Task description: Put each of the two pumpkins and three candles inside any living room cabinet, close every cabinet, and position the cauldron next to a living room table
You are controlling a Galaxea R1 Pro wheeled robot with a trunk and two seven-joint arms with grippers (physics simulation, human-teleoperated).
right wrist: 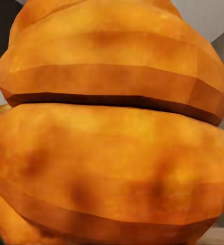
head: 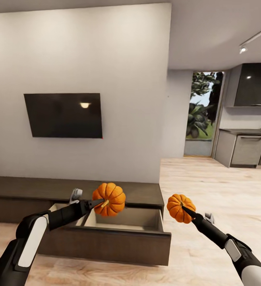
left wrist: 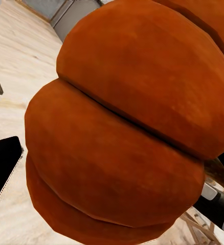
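Pumpkins first: you are carrying two, one per arm. Your left gripper is clamping the bigger pumpkin by its stem end, jaws narrowed on it, and it is hanging in front of the cabinet, short of the open drawer, likely so it can go in next. Your right gripper is pinching the smaller pumpkin the same way, jaws closed on it, holding it out past the cabinet's right end over the floor, probably waiting its turn. Both wrist views are showing orange ribs up close. One cabinet is sitting along the wall with one drawer pulled out, one TV hanging above. Kitchen units are standing far right.
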